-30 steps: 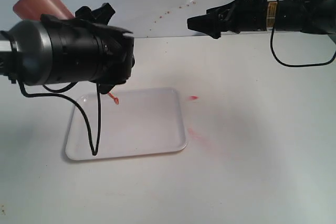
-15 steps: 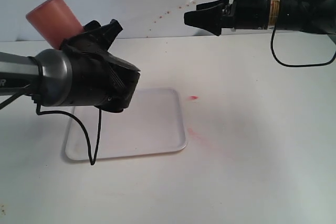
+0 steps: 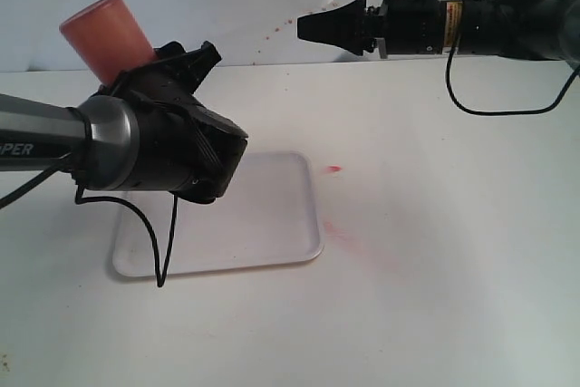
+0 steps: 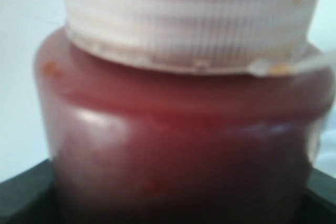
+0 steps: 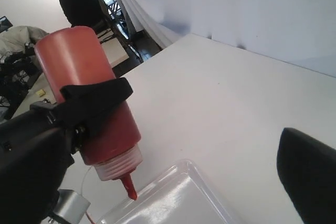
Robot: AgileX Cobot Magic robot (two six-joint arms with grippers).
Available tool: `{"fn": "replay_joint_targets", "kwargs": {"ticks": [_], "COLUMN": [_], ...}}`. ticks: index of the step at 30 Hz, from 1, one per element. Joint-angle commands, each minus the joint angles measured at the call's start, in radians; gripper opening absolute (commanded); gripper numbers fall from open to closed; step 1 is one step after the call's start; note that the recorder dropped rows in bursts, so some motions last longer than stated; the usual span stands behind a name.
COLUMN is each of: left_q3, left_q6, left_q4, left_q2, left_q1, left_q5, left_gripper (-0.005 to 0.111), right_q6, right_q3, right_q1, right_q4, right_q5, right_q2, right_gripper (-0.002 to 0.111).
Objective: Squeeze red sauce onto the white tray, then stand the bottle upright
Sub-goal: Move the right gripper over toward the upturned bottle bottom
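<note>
My left gripper (image 3: 168, 68) is shut on the bottle (image 3: 106, 32), holding it tilted with its base up and its nozzle (image 5: 129, 187) pointing down just above a corner of the white tray (image 3: 272, 215). The black fingers (image 5: 95, 96) clamp the orange-red body (image 5: 89, 87). Dark red sauce (image 4: 178, 145) fills the bottle below the ribbed cap (image 4: 189, 19) in the left wrist view. In the exterior view the arm hides the nozzle. I see no drops on the tray (image 5: 184, 198). My right gripper (image 3: 313, 26) hovers open, high at the back, well away from the bottle.
Faint pinkish smears (image 3: 337, 228) and a small red spot (image 3: 334, 169) mark the table right of the tray. The left arm's black cable (image 3: 170, 242) hangs over the tray. A specked white wall (image 3: 272, 6) stands behind. One right finger (image 5: 310, 177) shows.
The left arm has turned and the bottle's base has come down and shifted right; the nozzle, seen earlier over the tray, is now behind the arm. The right gripper has moved left and slightly up.
</note>
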Motion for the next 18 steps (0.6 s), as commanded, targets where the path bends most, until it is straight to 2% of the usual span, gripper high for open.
{"fn": "replay_joint_targets", "kwargs": {"ticks": [1,7,10,12,14,16,18], "left_q3": [-0.002,-0.002,-0.002,-0.002,-0.002,-0.002,-0.002], "left_q6": [-0.014,-0.014,-0.014,-0.014,-0.014,-0.014,-0.014], "left_q4": [0.054,0.068,0.077,0.081,0.083,0.083,0.083], "left_q2": [-0.011,-0.011,-0.011,-0.011,-0.011,-0.011,-0.011], "left_q1": [-0.006,-0.006,-0.006,-0.006,-0.006,-0.006,-0.006], "left_q5": [0.033,0.033,0.033,0.033,0.033,0.033,0.033], "left_gripper": [0.0,0.0,0.0,0.0,0.0,0.0,0.0], "right_q6": [0.037,0.114,0.117,0.1,0.05,-0.02,-0.089], "right_q3": [-0.006,-0.006,-0.006,-0.006,-0.006,-0.006,-0.006], "right_q1": [0.006,0.008,0.021,0.036,0.053,0.074,0.098], "right_q4": [0.007,-0.064,-0.064,-0.064,-0.067,-0.067,-0.062], "right_q5": [-0.009,0.049,0.089,0.091,0.069,0.028,-0.009], "right_q2": [-0.001,-0.001,-0.001,-0.001,-0.001,-0.001,-0.008], "right_gripper": [0.103,0.101,0.091,0.074,0.051,0.022,0.0]}}
